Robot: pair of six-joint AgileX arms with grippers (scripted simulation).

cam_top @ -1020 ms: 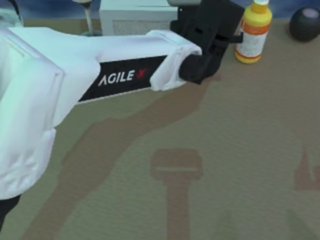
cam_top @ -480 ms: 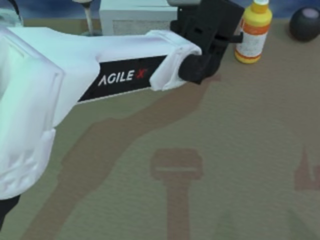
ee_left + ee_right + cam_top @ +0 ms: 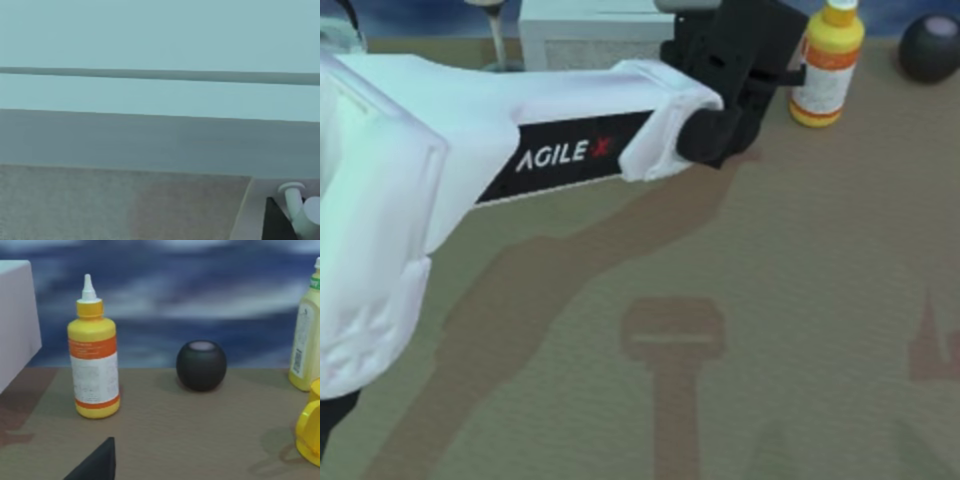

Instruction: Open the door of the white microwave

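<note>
the white microwave [image 3: 590, 30] stood at the far edge of the bench [image 3: 800, 300], and every place here is given from it. the left arm reached across to its front right corner, where the left claw [image 3: 735, 75] sat as a dark mass against the box, hiding that part of the front. whether the claw was spread or pinching something could not be told from any view. the left wrist view showed only a close pale surface, the speckled grey window of the door [image 3: 125, 205], and a small white fitting beside it. the door looked shut against the box, though its free edge was hidden.

across the last second nothing visibly shifted: arm, claw and microwave kept the same places. this suggested the pull had not begun, or the claw was settling its hold.

right of the microwave stood a yellow bottle [image 3: 826, 65] and, farther right, a dark ball [image 3: 928, 47]. only a dark finger of the right claw was in sight.
</note>
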